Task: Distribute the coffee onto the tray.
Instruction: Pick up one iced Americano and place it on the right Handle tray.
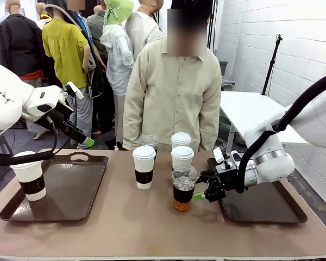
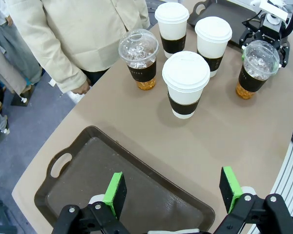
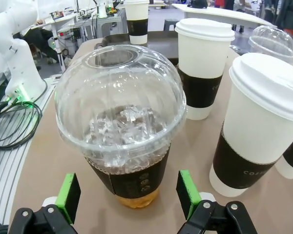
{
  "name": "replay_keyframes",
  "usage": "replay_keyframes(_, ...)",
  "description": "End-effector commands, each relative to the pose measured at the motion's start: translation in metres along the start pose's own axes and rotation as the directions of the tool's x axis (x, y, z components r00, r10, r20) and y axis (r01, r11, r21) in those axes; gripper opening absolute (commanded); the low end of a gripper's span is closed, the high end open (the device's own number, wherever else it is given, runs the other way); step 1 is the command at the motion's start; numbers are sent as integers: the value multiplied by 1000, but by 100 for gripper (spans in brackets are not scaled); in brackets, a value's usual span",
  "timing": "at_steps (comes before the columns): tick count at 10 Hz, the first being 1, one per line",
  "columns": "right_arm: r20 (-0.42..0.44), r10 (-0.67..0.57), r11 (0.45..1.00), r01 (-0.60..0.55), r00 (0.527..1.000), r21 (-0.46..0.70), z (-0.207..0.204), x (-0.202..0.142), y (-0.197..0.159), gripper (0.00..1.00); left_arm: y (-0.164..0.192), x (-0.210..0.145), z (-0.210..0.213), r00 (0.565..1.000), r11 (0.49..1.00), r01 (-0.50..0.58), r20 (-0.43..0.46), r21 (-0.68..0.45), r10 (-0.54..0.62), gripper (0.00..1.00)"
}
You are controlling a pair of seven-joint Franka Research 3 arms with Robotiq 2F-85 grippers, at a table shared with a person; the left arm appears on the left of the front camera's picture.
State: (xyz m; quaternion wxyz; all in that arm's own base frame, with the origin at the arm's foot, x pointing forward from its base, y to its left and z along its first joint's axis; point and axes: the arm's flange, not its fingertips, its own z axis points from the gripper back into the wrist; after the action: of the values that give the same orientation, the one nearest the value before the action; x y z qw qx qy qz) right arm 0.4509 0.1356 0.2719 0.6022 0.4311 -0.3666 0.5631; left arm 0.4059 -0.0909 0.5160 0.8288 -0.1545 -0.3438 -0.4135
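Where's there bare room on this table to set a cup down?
Most of the left tray is bare, beside the one paper cup at its near left corner. The right tray is bare past the right gripper, whose open jaws flank the near clear cup. The middle cluster of cups is crowded.

Six upright coffees. One white lidded paper cup (image 1: 30, 179), dark-sleeved, stands on the left tray (image 1: 76, 190), near its left edge. Right of the tray, off it — three matching paper cups (image 1: 144, 167) clustered with two clear dome-lidded iced cups (image 1: 183, 188) of amber drink.
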Motion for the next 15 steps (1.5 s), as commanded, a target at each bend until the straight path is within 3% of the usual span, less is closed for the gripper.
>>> replay_keyframes(1,32,23,1000,-23,999,2,-10,-1,-6,100,2,-1,-1,1000,1000,-5,11,-14,5,100)
replay_keyframes(13,57,-39,994,33,998,104,-43,2,-18,100,2,-1,-1,1000,1000,-5,11,-14,5,100)
replay_keyframes(15,68,-56,991,47,996,128,-43,0,-16,66,2,-1,-1,1000,1000,-5,11,-14,5,100)
